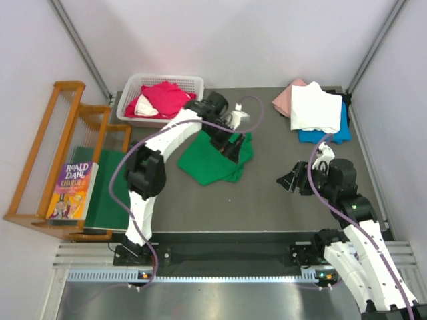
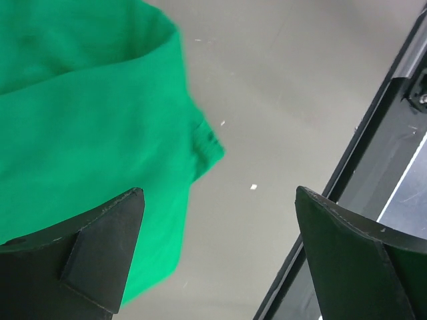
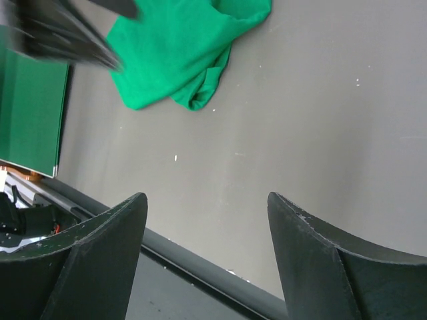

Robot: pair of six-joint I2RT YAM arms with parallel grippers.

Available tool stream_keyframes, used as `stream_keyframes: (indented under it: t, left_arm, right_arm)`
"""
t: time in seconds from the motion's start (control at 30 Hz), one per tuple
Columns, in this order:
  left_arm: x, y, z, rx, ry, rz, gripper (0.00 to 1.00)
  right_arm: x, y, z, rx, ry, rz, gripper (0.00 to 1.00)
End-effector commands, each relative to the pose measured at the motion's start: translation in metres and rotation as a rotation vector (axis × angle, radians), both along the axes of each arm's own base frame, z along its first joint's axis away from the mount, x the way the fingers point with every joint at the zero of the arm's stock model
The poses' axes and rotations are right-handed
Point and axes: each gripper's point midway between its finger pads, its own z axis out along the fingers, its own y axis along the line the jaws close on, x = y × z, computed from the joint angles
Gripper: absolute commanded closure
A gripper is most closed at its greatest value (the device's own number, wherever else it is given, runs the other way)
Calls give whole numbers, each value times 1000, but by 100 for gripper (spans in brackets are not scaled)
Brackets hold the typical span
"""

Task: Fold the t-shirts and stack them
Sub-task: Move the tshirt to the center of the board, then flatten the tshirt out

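A crumpled bright green t-shirt (image 1: 212, 161) lies in the middle of the dark table. My left gripper (image 1: 233, 148) hovers at its right edge, open. In the left wrist view the green cloth (image 2: 80, 120) passes under the left finger (image 2: 107, 253) and the gap of the gripper (image 2: 220, 200) holds nothing. My right gripper (image 1: 291, 180) stands open over bare table, right of the shirt (image 3: 180, 47), with nothing between its fingers (image 3: 207, 200). At the back right, pink (image 1: 288, 99), white (image 1: 315, 107) and blue (image 1: 333, 133) t-shirts sit folded in a stack. A red/magenta t-shirt (image 1: 161, 97) fills the basket.
The white basket (image 1: 133, 85) stands at the back left. A wooden rack (image 1: 60, 153) on the left holds a Roald Dahl book (image 1: 72, 190) and a dark green mat (image 1: 107, 193). The table's black front rail (image 3: 200, 267) runs along the front edge.
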Motion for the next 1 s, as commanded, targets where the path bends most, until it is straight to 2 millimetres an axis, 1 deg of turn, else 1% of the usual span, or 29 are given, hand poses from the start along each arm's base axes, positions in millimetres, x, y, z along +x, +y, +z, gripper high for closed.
stream_keyframes:
  t: [0.0, 0.13, 0.17, 0.2, 0.27, 0.33, 0.4, 0.47, 0.67, 0.77, 0.8, 0.87, 0.9, 0.93, 0.97]
  left_arm:
    - [-4, -39, -10, -11, -23, -8, 1]
    - [7, -49, -22, 29, -56, 4, 1]
    - [9, -49, -26, 40, -52, 12, 1]
    - [16, -50, -30, 55, -60, 25, 1]
    - [21, -53, -33, 65, -66, 35, 1]
    - [32, -53, -39, 86, -93, 51, 1]
    - [41, -52, -46, 110, -121, 66, 1]
    - [47, -51, -52, 129, -134, 74, 1]
    - [53, -50, -81, 189, -123, 84, 1]
    - [53, -52, -84, 188, -113, 84, 1]
    - [52, -53, -84, 184, -109, 82, 3]
    - [50, -54, -80, 172, -105, 74, 14]
    - [49, -53, -80, 174, -107, 71, 27]
    - [48, -53, -79, 175, -108, 71, 37]
    - [48, -50, -75, 178, -115, 76, 54]
  right_arm:
    - [10, 3, 14, 16, -67, 2, 27]
    - [10, 6, 12, 30, -61, 11, 27]
    - [10, 6, 12, 31, -59, 12, 27]
    - [10, 7, 12, 35, -59, 19, 27]
    - [10, 8, 11, 37, -57, 21, 28]
    - [10, 9, 12, 41, -59, 26, 27]
    - [10, 10, 14, 47, -61, 33, 28]
    - [9, 10, 14, 47, -60, 37, 28]
    - [8, 11, 20, 50, -71, 42, 28]
    - [9, 11, 20, 49, -71, 42, 29]
    - [8, 11, 19, 50, -68, 43, 29]
    - [9, 11, 20, 49, -71, 42, 30]
    - [9, 11, 19, 49, -69, 44, 30]
    - [9, 11, 18, 48, -66, 42, 30]
    - [9, 11, 18, 47, -67, 43, 30]
